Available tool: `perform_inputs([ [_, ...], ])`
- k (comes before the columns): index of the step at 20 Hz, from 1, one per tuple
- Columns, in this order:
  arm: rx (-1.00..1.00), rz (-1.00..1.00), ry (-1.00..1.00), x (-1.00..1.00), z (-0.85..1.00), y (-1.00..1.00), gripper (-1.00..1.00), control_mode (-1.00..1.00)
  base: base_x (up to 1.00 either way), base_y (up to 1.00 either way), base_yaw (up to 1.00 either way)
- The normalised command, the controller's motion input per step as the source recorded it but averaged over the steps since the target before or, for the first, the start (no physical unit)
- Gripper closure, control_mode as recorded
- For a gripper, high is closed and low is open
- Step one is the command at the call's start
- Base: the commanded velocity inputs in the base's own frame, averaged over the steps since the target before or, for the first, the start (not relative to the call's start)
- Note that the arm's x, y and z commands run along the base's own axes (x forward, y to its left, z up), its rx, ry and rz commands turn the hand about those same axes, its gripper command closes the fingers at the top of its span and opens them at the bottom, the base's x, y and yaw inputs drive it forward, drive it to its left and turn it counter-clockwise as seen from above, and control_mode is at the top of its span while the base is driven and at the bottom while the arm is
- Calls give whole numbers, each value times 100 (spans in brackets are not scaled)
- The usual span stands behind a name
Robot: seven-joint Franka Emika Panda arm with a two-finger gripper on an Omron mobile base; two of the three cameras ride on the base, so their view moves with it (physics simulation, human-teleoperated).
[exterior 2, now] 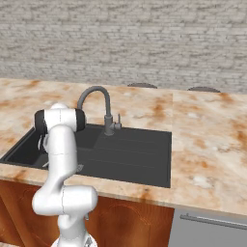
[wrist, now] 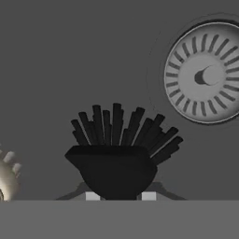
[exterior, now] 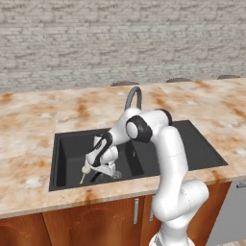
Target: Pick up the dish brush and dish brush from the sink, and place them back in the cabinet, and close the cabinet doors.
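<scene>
In the hand view the black dish brush [wrist: 119, 154] lies on its side on the dark floor of the sink [exterior: 67, 144]. My gripper [wrist: 120, 196] is shut on its stubby body, one pale pad at each side. The cream-headed dish brush [wrist: 5, 179] lies at that view's left edge. In the left base view this cream dish brush [exterior: 86, 169] lies just left of my gripper [exterior: 98, 174], which is down in the basin near its front wall. From the right base view my arm hides the hand inside the sink [exterior 2: 125, 154]. The cabinet and its doors are out of view.
The round metal drain [wrist: 205, 74] lies beyond the black brush. The grey gooseneck tap [exterior: 133, 93] rises behind the basin, with the ribbed drainboard [exterior 2: 135, 144] beside it. Marbled counter surrounds the sink, with lower wooden cupboards [exterior: 136, 210] beneath and a brick wall behind.
</scene>
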Motion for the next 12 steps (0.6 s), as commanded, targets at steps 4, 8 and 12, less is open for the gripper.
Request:
perform_inputs([
  [4, 0, 0, 0, -4, 45, 0, 100, -100, 0, 0, 0],
  [8, 0, 0, 0, -12, 46, 0, 100, -100, 0, 0, 0],
  [12, 0, 0, 0, -17, 54, 0, 100, -100, 0, 0, 0],
])
